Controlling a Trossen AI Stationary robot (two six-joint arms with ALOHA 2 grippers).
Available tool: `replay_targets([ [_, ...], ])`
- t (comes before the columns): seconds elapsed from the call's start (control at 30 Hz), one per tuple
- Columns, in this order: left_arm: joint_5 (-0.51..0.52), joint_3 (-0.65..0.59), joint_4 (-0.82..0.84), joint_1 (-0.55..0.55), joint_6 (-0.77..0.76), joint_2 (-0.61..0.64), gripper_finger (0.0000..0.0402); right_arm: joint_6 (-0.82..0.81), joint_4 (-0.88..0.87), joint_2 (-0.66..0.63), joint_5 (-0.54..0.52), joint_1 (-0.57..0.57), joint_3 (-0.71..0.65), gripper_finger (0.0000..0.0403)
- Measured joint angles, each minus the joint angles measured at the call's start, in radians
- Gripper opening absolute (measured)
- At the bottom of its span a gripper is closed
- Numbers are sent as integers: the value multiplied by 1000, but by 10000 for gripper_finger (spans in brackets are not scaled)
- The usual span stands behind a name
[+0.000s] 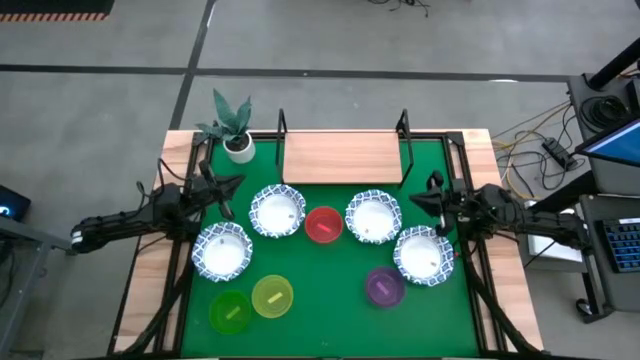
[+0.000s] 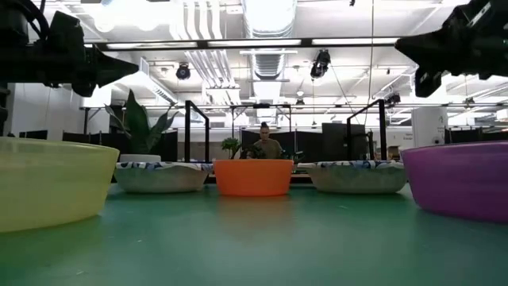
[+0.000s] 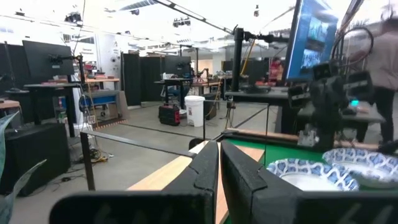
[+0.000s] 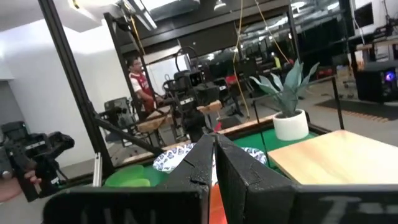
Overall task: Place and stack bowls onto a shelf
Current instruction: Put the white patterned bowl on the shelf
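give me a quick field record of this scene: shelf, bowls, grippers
shelf: wood shelf at the table's back edge, nothing on it
patterned bowls: four on the green table
plain bowls: red, yellow, green, purple
left gripper: shut, holding nothing
right gripper: shut, holding nothing

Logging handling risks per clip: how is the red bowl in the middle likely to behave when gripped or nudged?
The red bowl looks like thin plain plastic, so probably light and apt to slide on the smooth green table. Its wide, low shape suggests it would not tip easily. The thin rim may flex under a pinch.
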State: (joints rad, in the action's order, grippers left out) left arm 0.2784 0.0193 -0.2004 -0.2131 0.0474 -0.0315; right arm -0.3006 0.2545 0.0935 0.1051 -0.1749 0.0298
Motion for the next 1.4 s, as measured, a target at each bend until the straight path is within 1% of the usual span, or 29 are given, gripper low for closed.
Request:
replay_targets([
  [0.2,0,0,-58,1,-248,0,0,11,15,100,0,0,86,9],
  [0.37,-10,0,-55,2,-572,0,0,34,15,251,1,0,192,9],
  [0.47,-30,0,-22,2,-657,0,0,71,11,351,8,0,260,9],
  [0.57,-65,0,-16,2,-669,-2,0,114,11,448,8,0,334,9],
  [0.67,-130,0,-24,2,-674,-2,0,150,-6,530,10,0,417,9],
  [0.83,-217,0,-98,3,-667,-2,0,213,-95,646,10,0,549,9],
  [0.97,-246,1,-185,3,-629,-2,0,236,-148,734,9,0,661,9],
  [1.07,-252,27,-177,3,-589,-4,0,242,-228,813,8,0,742,9],
  [1.13,-275,57,-178,3,-559,-15,0,242,-281,867,7,0,791,9],
  [1.27,-304,147,-106,3,-470,-50,0,259,-364,966,7,-1,912,9],
  [1.4,-305,266,83,3,-360,-105,0,292,-536,1080,2,-2,1058,9],
])
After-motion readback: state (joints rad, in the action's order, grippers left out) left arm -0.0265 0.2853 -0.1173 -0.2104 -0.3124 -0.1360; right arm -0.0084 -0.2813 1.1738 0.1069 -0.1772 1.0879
